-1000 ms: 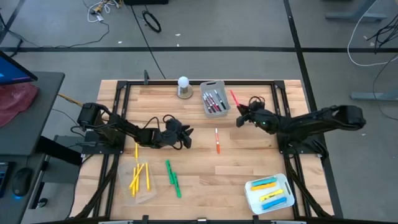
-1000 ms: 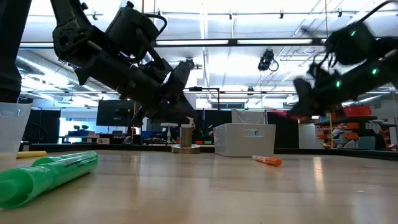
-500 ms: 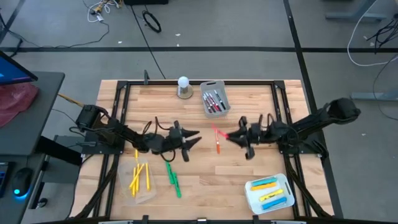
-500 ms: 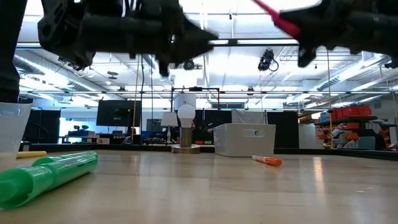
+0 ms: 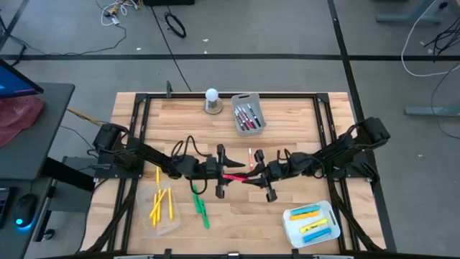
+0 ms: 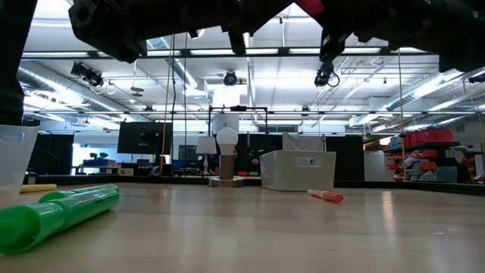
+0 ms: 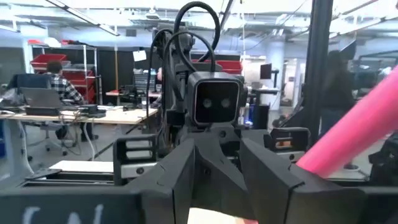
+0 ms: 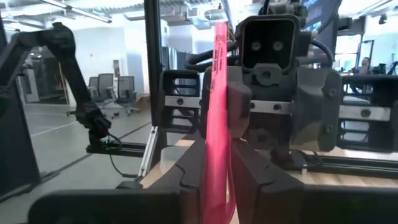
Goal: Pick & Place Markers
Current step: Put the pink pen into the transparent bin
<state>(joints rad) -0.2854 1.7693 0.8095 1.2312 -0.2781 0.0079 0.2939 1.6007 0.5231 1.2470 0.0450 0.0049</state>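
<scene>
Pink marker (image 5: 235, 177), carried from the upper right of the frame a second ago, now hangs at centre, pinched by the right gripper (image 5: 253, 177) and meeting the left gripper (image 5: 219, 175), whose fingers stand spread: apparently a handover.

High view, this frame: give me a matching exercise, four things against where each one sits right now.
Things:
1. pink marker
2. green marker
3. orange marker
4. blue and yellow markers

Places:
A. in the white tray at the table's near right corner
B. lying alone on bare wood, mid-table
C. held above the table by the right pincer, its tip at the left pincer
D. flat on the table beside the clear tray of yellow markers

Pairs: 1-C, 2-D, 3-B, 4-A
</scene>
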